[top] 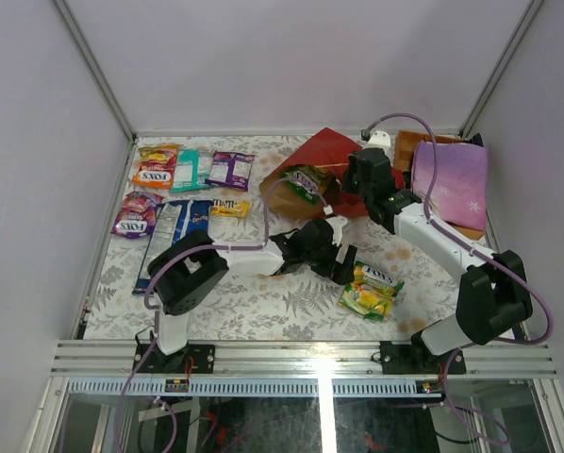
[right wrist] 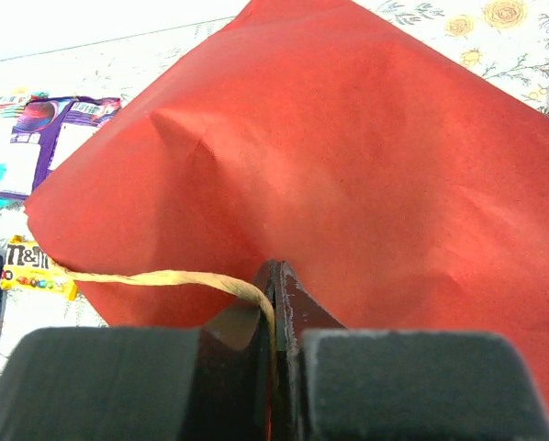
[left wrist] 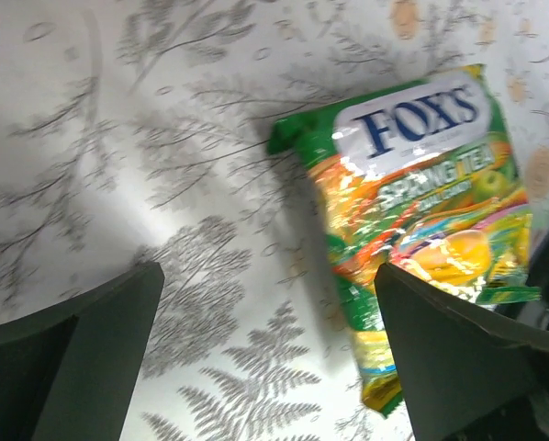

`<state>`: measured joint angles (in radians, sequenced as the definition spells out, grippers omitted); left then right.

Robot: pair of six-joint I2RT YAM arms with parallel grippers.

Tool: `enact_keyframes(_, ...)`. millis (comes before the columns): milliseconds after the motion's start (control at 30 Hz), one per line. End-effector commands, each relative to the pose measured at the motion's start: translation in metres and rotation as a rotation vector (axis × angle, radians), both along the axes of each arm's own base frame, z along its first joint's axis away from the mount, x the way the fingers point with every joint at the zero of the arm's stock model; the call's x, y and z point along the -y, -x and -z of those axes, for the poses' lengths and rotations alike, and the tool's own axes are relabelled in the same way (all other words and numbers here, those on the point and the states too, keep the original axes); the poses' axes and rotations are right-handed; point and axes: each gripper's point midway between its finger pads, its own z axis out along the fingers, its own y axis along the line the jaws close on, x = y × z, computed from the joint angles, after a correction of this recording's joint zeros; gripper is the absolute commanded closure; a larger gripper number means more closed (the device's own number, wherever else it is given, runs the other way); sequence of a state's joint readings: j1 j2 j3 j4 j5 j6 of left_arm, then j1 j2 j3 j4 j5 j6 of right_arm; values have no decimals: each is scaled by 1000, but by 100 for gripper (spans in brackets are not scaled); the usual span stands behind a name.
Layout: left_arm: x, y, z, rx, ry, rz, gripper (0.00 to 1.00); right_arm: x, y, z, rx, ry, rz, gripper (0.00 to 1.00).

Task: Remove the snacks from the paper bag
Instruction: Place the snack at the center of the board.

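The left gripper (left wrist: 270,367) hangs low over the fern-patterned table (top: 263,302) with its jaws spread wide and nothing between them. A green and yellow FOX'S Spring Tea packet (left wrist: 421,211) lies flat on the cloth just beside its right finger, near the middle of the near half of the table. The paper bag (top: 331,156) lies on its side toward the far centre, red outside up and its brown mouth facing the near left. A green packet (top: 307,182) shows in that opening. The right gripper (right wrist: 276,292) is pressed together on the rim of the bag, pinching the red paper where the twine handle (right wrist: 164,278) runs in between the fingers. More snacks lie in the far left part of the table, well apart from the bag: an orange FOX'S bag (top: 157,167), a teal pack (top: 190,170), a purple pack (top: 230,170), a purple FOX'S bag (top: 136,214), two long blue packs (top: 178,231) and a small yellow M&M's packet (top: 230,208). A lilac bag (top: 449,177) with snowflakes rests in the far right corner.
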<state>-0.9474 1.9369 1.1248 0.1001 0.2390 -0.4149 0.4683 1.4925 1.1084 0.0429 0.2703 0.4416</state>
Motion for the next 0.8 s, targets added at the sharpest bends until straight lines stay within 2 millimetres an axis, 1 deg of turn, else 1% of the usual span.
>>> enact_keyframes(0, -30, -8, 5, 57, -99, -108, 0, 3, -5, -20, 57, -16, 16, 100)
enact_keyframes(67, -33, -2, 9, 52, -131, -96, 2, 2, -5, -20, 55, -18, 13, 100)
enact_keyframes(167, -38, 13, 11, 51, -164, -72, 4, 2, -4, -19, 51, -16, 12, 100)
enact_keyframes(300, -38, 32, 9, 32, -130, -20, 5, 2, -5, -18, 50, -20, 14, 100)
enact_keyframes(400, -29, 37, 6, 22, -97, 34, 8, -2, -5, -16, 41, -33, -1, 100)
enact_keyframes(567, -3, 38, -6, 13, -16, 108, 15, -2, -3, -18, 46, -37, -2, 100)
enact_keyframes(633, 8, 38, -9, 8, 11, 139, 21, -1, -2, -19, 50, -35, 0, 100)
enact_keyframes(700, 19, 39, -9, -8, 31, 172, 35, 0, -1, -19, 49, -32, -1, 100)
enact_keyframes(733, 25, 39, -11, -18, 44, 192, 43, 0, -1, -19, 49, -34, 0, 100)
enact_keyframes(767, 30, 39, -8, -25, 47, 202, 51, 0, -1, -20, 50, -34, 1, 100)
